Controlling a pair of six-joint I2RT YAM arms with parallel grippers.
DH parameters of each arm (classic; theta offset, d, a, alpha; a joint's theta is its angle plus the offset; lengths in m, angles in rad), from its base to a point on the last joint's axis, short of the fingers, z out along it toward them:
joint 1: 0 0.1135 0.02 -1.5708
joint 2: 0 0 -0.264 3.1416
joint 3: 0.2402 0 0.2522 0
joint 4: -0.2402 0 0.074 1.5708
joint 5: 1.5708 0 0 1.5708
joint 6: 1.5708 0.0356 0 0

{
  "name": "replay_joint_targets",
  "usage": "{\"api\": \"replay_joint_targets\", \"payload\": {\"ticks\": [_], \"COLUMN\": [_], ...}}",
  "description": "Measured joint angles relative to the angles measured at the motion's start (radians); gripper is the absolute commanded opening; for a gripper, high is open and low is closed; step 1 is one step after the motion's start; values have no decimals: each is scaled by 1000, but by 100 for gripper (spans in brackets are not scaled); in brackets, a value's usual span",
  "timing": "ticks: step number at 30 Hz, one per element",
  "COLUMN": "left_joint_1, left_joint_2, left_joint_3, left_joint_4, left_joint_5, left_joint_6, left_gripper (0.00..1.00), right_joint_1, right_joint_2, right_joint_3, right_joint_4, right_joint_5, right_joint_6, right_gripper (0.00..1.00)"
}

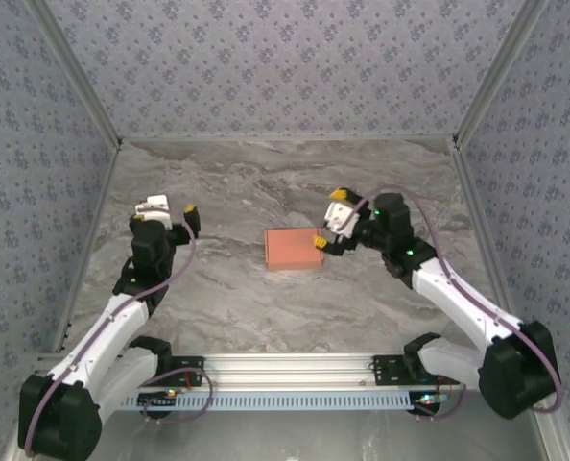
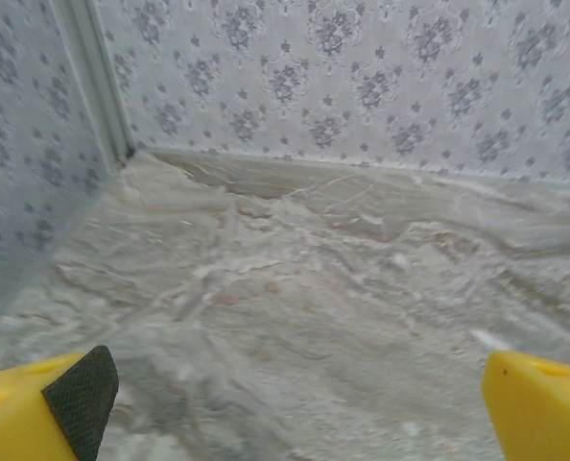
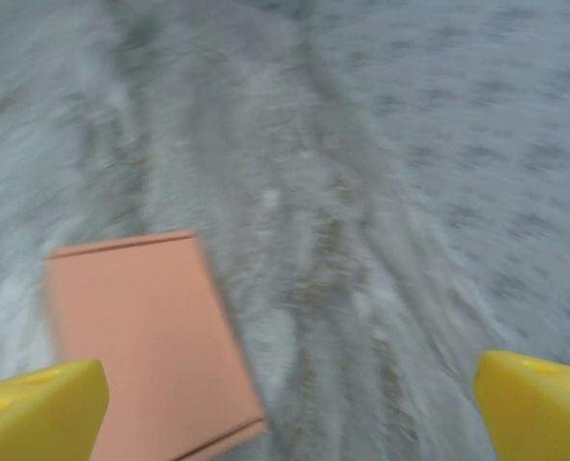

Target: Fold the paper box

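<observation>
Paper box looks fully folded, lying flat mid-way across the counter, so I guess nothing needs holding: my right pincer sits wide apart at its right edge, left pincer also spread, well off left.

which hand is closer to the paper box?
Right. The right hand, open, is at the right edge of the paper box; the left hand, open, is far off to its left.

surface: grey marble-patterned table, centre of frame | walls: grey-blue floral wallpaper across top, left and right | corners: metal posts slanting at upper left and upper right | bottom: aluminium rail, slotted strip just below
</observation>
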Motion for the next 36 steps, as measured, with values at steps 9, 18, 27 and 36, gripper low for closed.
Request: {"api": "replay_joint_targets", "payload": {"ticks": [9, 18, 27, 36], "left_joint_1": [140, 219, 269, 275], "left_joint_2": [191, 500, 684, 684], "left_joint_3": [-178, -154, -82, -64], "left_joint_4": [234, 462, 568, 570], "left_joint_5": [63, 233, 306, 306], "left_joint_6": [154, 127, 108, 86], "left_gripper": [99, 99, 99, 99], "right_joint_1": [-214, -374, -460, -428], "right_joint_2": [-69, 138, 426, 438], "right_joint_3": [-276, -374, -407, -356], "right_joint_4": [316, 470, 717, 726], "right_joint_5": [428, 557, 521, 526], "right_joint_6": [470, 613, 678, 666], "right_gripper": [100, 100, 100, 100]}}
